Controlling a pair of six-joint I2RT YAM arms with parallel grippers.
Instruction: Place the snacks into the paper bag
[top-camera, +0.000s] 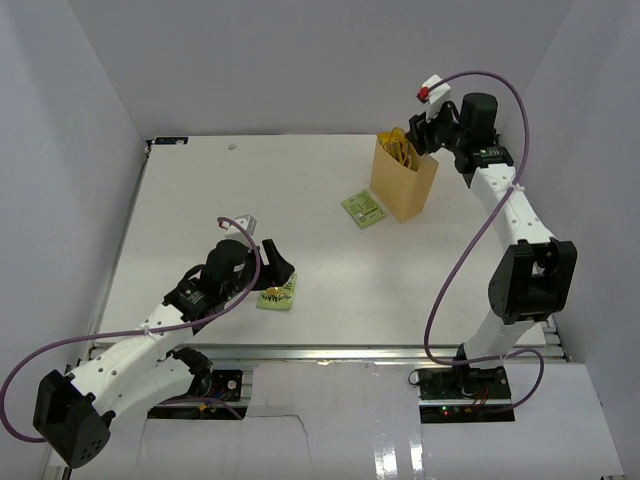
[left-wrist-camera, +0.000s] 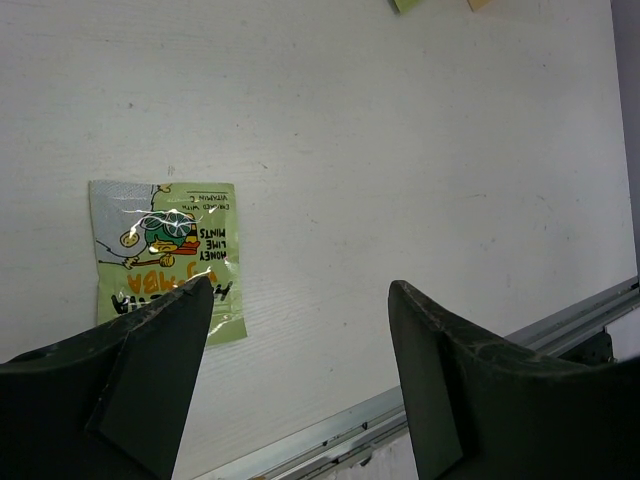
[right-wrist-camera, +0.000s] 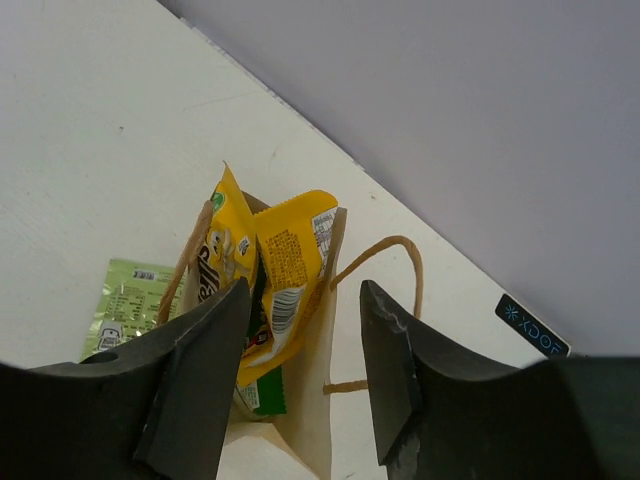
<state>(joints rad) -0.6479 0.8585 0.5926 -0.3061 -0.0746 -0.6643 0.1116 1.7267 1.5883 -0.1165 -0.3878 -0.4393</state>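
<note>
The tan paper bag (top-camera: 404, 185) stands upright at the back right. Two yellow candy packs (top-camera: 398, 148) stick out of its top, and the right wrist view shows them (right-wrist-camera: 290, 255) above the green chip bag (right-wrist-camera: 262, 392) inside the bag (right-wrist-camera: 312, 410). One light-green pack (top-camera: 364, 208) lies flat just left of the bag and also shows in the right wrist view (right-wrist-camera: 125, 305). The other light-green pack (top-camera: 277, 294) lies near the front edge. My left gripper (top-camera: 278, 268) is open and empty just over it, with the pack (left-wrist-camera: 165, 250) under my left finger. My right gripper (top-camera: 428, 132) is open and empty above the bag's mouth (right-wrist-camera: 304, 290).
The metal front rail (left-wrist-camera: 420, 400) runs close below the left gripper. Grey walls enclose the table on three sides, and the back wall is close behind the bag. A dark label (right-wrist-camera: 532, 326) sits at the table's far edge.
</note>
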